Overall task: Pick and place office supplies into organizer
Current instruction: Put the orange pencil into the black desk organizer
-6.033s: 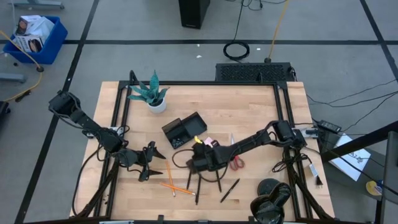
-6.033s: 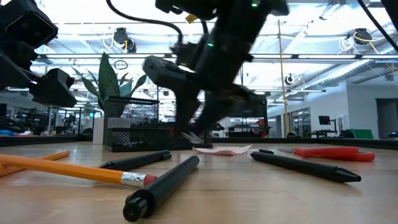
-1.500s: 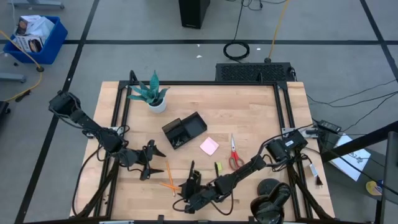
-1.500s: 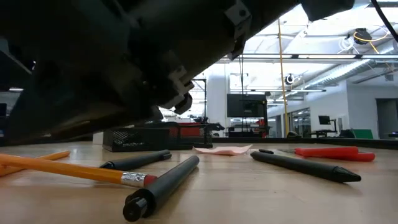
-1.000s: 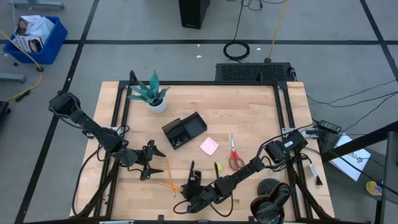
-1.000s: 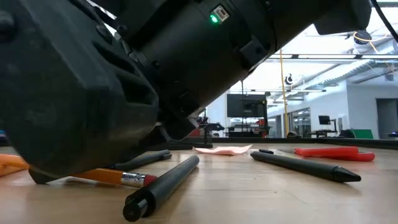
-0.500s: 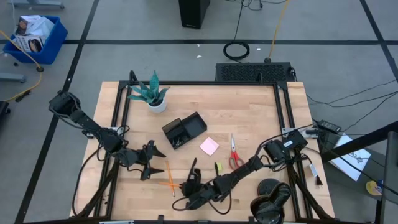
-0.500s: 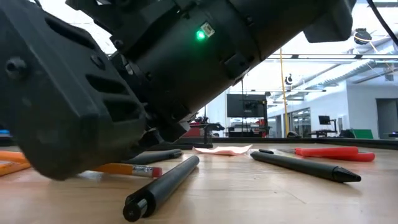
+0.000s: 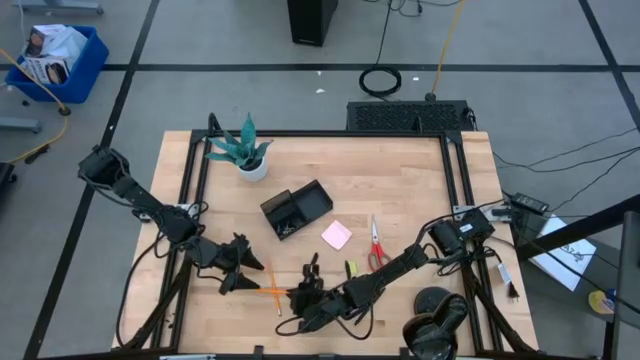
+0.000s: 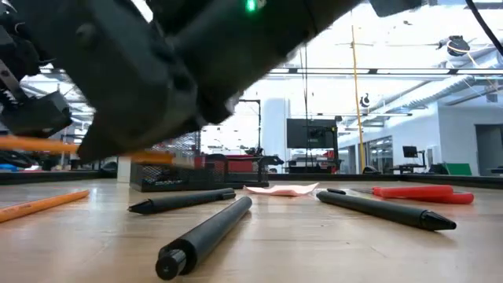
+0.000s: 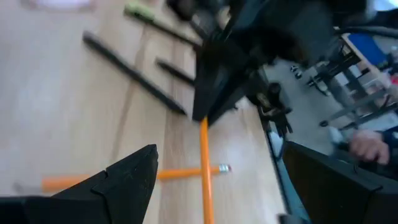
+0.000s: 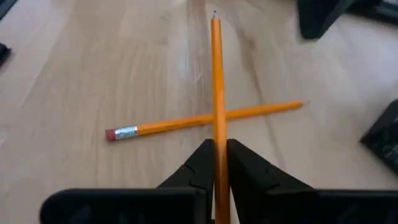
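My right gripper [image 9: 298, 296] [image 12: 216, 146] is near the table's front edge, shut on an orange pencil [image 12: 215, 74]. A second orange pencil [image 12: 205, 119] lies flat on the wood beneath it, crossing it. My left gripper [image 9: 243, 270] [image 11: 230, 179] stands open just left of them, the held pencil's end between its fingers. Black pens [image 10: 206, 232] [image 10: 385, 209] lie on the table. Farther back are the black organizer [image 9: 297, 210], the pink sticky pad [image 9: 336, 235] and the red scissors [image 9: 377, 245]. My right gripper pinches the orange pencil's shaft [image 12: 215, 134] between its two fingers. The fingers slant down from the table's right and lie along the pencil. Most of its length sticks out ahead of them, sharpened tip [image 12: 215, 15] foremost. The pencil is lifted clear of the table, roughly level.
A potted green plant [image 9: 246, 152] stands at the back left. A small yellow-green bit [image 9: 351, 270] lies beside my right arm. The near table edge runs close behind both grippers.
My right gripper has shut on the pencil that lay by the pens and risen with it, so the pencil now hangs clear of the table. The second pencil stays flat on the wood. My left gripper has rolled about its own axis without leaving its place.
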You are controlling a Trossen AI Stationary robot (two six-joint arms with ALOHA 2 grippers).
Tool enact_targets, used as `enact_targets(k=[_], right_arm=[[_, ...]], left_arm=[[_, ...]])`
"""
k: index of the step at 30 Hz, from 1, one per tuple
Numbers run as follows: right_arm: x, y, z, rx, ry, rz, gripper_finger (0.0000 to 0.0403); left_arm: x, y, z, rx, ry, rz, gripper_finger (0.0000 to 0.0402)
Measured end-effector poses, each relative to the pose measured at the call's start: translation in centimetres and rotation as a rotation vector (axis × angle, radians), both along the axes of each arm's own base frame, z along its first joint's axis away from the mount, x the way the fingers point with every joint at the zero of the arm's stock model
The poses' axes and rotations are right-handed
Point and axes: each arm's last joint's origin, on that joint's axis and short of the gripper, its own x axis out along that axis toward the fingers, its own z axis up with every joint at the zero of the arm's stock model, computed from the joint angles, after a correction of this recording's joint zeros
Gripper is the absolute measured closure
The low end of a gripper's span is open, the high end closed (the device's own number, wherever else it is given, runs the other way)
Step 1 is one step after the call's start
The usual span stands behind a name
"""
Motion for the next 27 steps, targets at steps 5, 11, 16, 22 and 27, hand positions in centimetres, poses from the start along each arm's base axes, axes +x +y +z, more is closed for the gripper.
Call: enact_targets(k=[5,11,16,22,27], right_arm=[[0.1,-0.8,1.7,-0.081,0.009,0.046,0.0383],[0.3,-1.9,1.9,-0.160,0.057,0.075,0.0375],[0.4,-2.0,1.9,-0.223,0.072,0.116,0.0375],[0.5,-2.0,2.1,-0.258,0.062,0.143,0.0382],[0.6,-2.0,2.2,-0.256,0.048,0.143,0.0373]], left_arm=[[0.1,0.0,0.1,-0.144,0.058,0.030,0.0053],[0.1,0.1,0.1,-0.226,0.101,0.070,0.0053],[-0.1,0.2,-0.4,-0.263,0.184,0.108,0.0053],[-0.4,0.4,-1.2,-0.271,0.288,0.156,0.0053],[-0.7,0.0,-1.1,-0.293,0.296,0.140,0.0053]])
